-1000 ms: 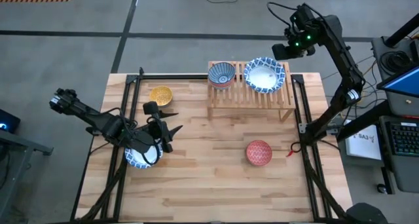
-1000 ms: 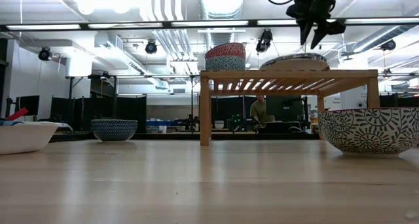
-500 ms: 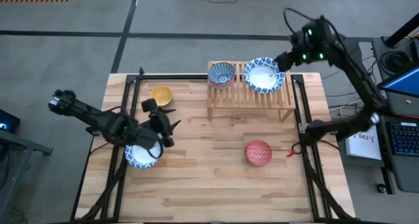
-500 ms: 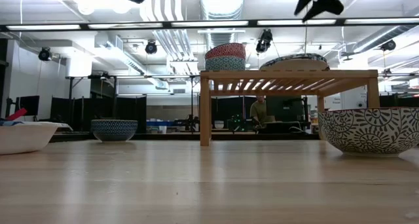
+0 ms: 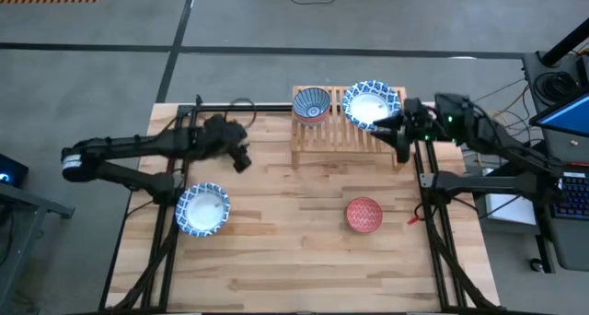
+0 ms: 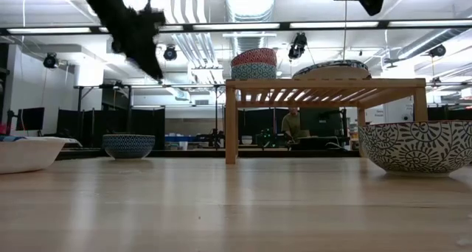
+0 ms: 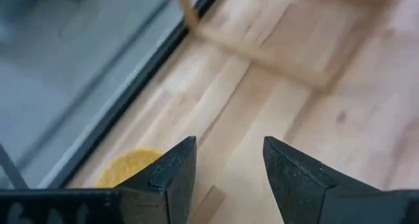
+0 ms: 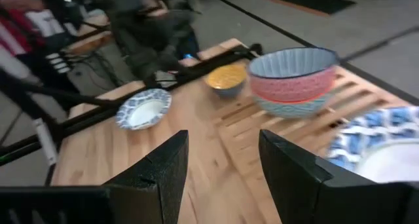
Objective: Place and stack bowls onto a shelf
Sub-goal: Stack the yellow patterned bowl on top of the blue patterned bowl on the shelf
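Three bowls [image 5: 372, 105] atop shelf [image 5: 350, 135].

On the shelf [image 5: 350, 131] I see stacked bowls [image 5: 311, 103] left of a wide bowl [image 5: 372, 104]. In front of the shelf lies another bowl [image 5: 363, 214]; far to its left, one more [image 5: 202, 208].

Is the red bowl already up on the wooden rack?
No, the red bowl sits on the table, apart from the shelf, as seen from above.
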`<state>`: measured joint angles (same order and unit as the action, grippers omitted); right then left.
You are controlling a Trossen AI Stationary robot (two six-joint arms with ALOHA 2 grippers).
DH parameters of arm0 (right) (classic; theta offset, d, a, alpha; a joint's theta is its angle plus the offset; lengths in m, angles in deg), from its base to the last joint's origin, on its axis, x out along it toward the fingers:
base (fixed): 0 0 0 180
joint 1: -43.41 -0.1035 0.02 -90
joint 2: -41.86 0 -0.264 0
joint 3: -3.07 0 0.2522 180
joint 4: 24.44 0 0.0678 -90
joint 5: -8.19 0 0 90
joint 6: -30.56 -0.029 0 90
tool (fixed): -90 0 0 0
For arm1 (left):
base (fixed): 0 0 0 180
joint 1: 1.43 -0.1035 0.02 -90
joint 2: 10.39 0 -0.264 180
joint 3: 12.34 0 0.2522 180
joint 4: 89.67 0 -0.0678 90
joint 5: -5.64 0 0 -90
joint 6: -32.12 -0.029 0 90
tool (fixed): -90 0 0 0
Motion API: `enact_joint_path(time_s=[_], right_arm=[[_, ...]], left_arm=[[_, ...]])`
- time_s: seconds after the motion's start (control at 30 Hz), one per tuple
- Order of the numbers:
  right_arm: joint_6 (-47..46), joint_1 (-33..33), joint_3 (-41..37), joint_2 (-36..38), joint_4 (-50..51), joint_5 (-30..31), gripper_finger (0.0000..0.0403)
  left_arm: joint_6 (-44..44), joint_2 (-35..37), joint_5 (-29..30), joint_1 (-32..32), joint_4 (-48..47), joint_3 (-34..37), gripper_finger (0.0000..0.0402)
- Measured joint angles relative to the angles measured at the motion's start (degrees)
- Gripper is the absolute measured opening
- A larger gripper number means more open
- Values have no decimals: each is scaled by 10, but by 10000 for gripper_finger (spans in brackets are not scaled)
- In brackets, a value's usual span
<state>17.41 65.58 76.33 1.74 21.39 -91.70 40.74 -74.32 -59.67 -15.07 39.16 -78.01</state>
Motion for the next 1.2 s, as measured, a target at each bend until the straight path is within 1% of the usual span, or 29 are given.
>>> enact_joint_path(time_s=[0.07,0.13,0.2,0.27,0.4,0.47,0.67,0.8,0.87,1.1,1.2], right_arm=[[4,-15,-36,17,-33,0,176],[9,-25,-63,28,-55,0,176],[12,-31,-83,35,-66,0,176],[12,-35,-98,38,-76,0,176],[12,-36,-112,36,-75,0,176],[14,-36,-113,34,-75,0,176],[33,-36,-113,33,-76,0,176],[37,-36,-113,30,-76,0,176],[38,-36,-115,28,-76,0,176],[38,-36,-123,17,-77,1,176],[38,-38,-138,19,-106,0,176]], left_arm=[[-7,-12,-55,-60,15,13,158],[-8,-34,-98,-112,24,17,155],[-6,-64,-118,-149,12,17,152],[9,-94,-122,-168,-22,17,151],[54,-148,-123,-171,-99,-7,150],[63,-166,-122,-162,-119,-17,150],[68,-191,-116,-148,-117,-19,150],[70,-207,-58,-148,-105,-19,150],[69,-212,-44,-148,-100,-18,150],[58,-233,-46,-148,-86,-17,150],[57,-250,-47,-149,-86,-16,146]])
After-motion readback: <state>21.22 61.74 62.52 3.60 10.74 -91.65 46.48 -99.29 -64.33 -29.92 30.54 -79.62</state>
